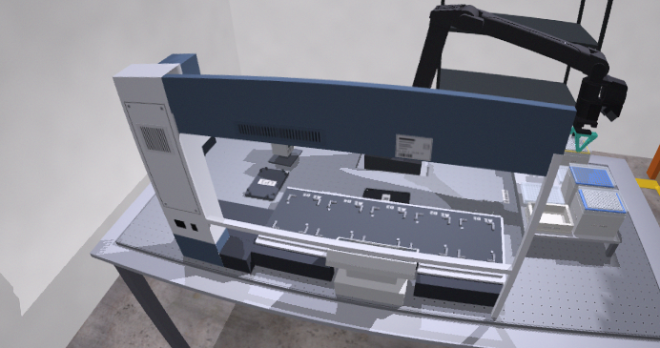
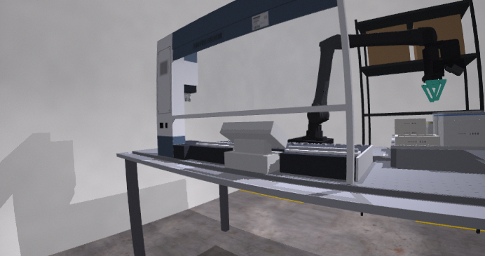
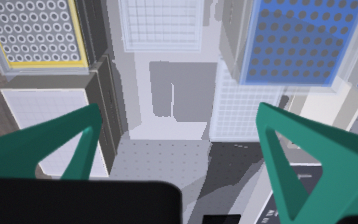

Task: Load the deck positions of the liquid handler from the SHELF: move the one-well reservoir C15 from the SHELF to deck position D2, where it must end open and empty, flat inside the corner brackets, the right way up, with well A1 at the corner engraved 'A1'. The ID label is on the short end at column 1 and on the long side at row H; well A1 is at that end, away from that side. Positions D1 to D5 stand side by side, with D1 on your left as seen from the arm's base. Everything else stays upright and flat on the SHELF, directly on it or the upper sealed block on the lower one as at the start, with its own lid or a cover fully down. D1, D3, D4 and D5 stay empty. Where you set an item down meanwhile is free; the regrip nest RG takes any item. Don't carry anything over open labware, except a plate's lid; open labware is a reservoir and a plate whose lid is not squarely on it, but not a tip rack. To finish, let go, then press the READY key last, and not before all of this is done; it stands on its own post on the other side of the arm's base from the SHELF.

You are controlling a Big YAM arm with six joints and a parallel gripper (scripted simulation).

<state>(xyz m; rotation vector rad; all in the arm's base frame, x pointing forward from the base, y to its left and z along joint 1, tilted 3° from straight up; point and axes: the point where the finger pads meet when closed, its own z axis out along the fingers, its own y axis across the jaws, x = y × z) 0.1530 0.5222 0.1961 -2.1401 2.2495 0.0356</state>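
My gripper [image 1: 584,137] is open and empty. It hangs high above the far end of the SHELF [image 1: 572,200], and it also shows in the exterior view [image 2: 434,90]. The one-well reservoir [image 1: 553,216] is an open white box at the near end of the SHELF, beside a blue tip rack [image 1: 601,200]. In the wrist view only a pale strip of the reservoir [image 3: 317,107] shows, past my right finger. Bare shelf surface [image 3: 172,95] lies between my fingers. The deck [image 1: 391,224] with its corner brackets lies empty under the blue gantry.
The wrist view shows a yellow tip rack [image 3: 37,32], a lidded plate [image 3: 161,25], a blue tip rack [image 3: 302,40] and a gridded plate [image 3: 240,107]. The gantry beam [image 1: 367,114] spans the deck. A black nest [image 1: 267,183] and a key on a post [image 1: 284,154] stand far left.
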